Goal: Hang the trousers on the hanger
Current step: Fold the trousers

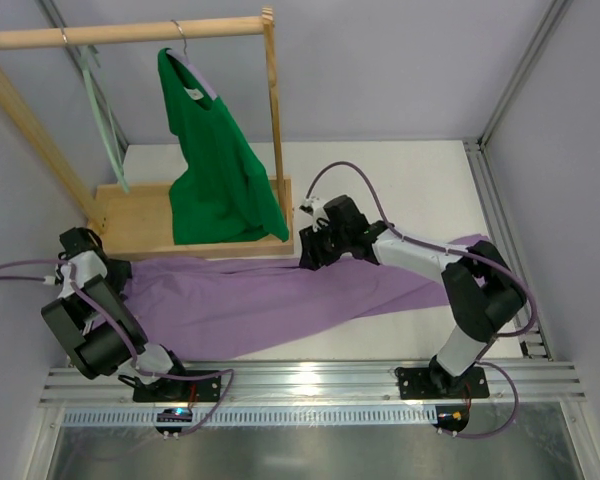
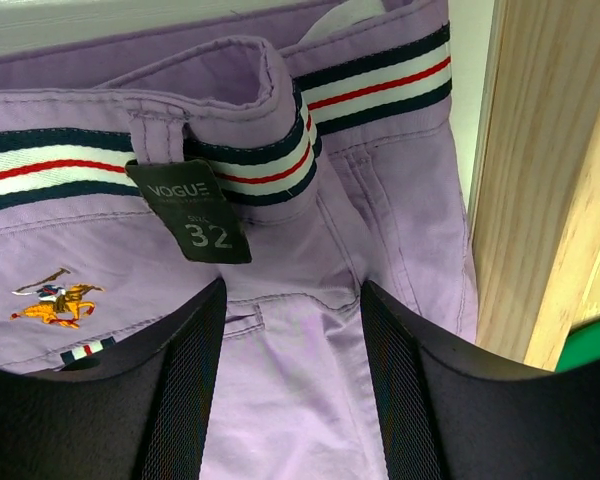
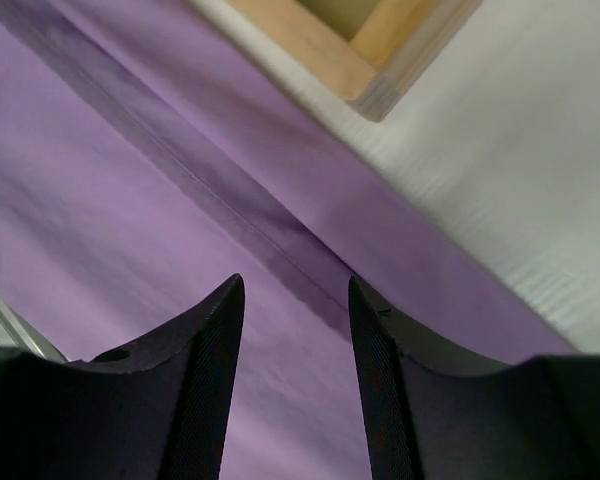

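Currently trousers point(image 1: 280, 300) flat. Left gripper point(image 2: 292, 300) jaws apart over waistband point(image 2: 370, 85); right gripper point(image 3: 295, 300) jaws apart over leg seam point(image 3: 210, 190). Pinch squarely, full fabric thickness, before lifting toward hanger point(image 1: 107, 135).

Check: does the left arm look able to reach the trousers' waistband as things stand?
Probably yes. The left gripper is open just over the trousers, the striped waistband lies right ahead, nothing between; the wooden post stands aside.

the left arm point(image 1: 88, 335) and the right arm point(image 1: 478, 295) you operate have black joint housings, white link covers and an external lilac cable point(image 1: 346, 166). the gripper fingers point(image 3: 205, 390) are matte black, ribbed inside.
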